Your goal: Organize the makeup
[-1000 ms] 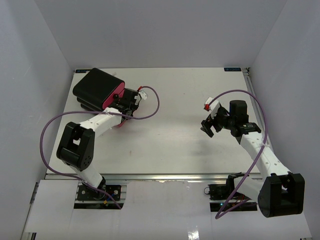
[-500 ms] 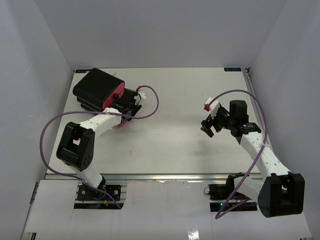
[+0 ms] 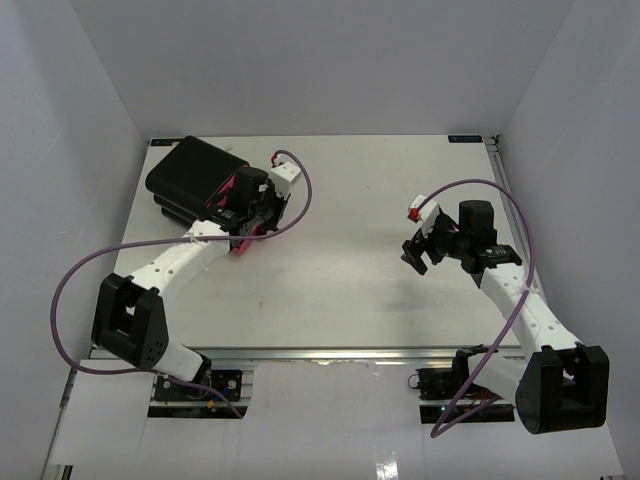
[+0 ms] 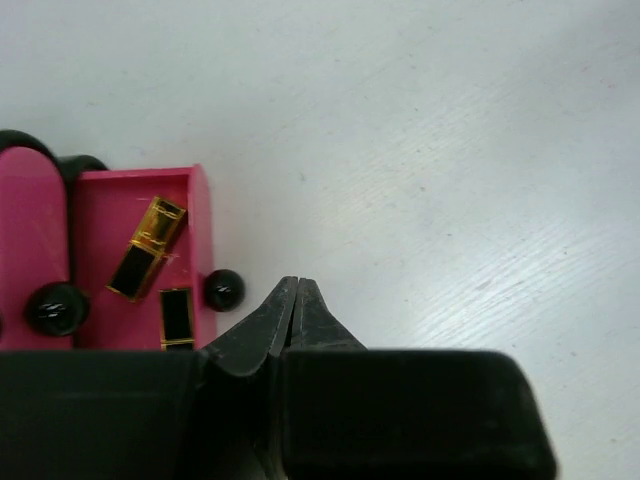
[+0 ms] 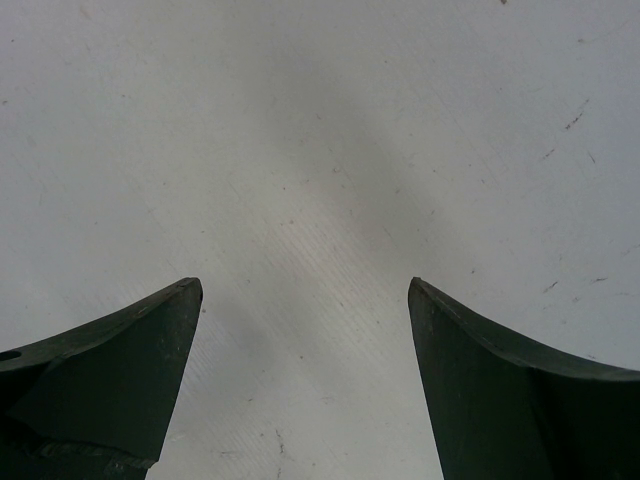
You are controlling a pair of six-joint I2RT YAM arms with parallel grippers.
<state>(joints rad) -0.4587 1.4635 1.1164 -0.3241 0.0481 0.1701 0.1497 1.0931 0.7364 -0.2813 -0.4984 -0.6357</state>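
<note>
Two gold-and-black lipsticks lie in a pink tray (image 4: 195, 215) of the open black-and-pink case (image 3: 192, 178): one slanted (image 4: 147, 246), one upright (image 4: 177, 316) and partly hidden by my wrist. My left gripper (image 4: 295, 284) is shut and empty, its tips just right of the tray, over bare table. In the top view it (image 3: 262, 212) sits at the case's right side. My right gripper (image 5: 305, 290) is open and empty above bare table; it also shows in the top view (image 3: 416, 252). The other makeup is out of view.
The case stands at the table's far left corner. Black round knobs (image 4: 222, 290) sit at the tray's edge. White walls close in the left, right and back. The table (image 3: 350, 280) lies between the arms.
</note>
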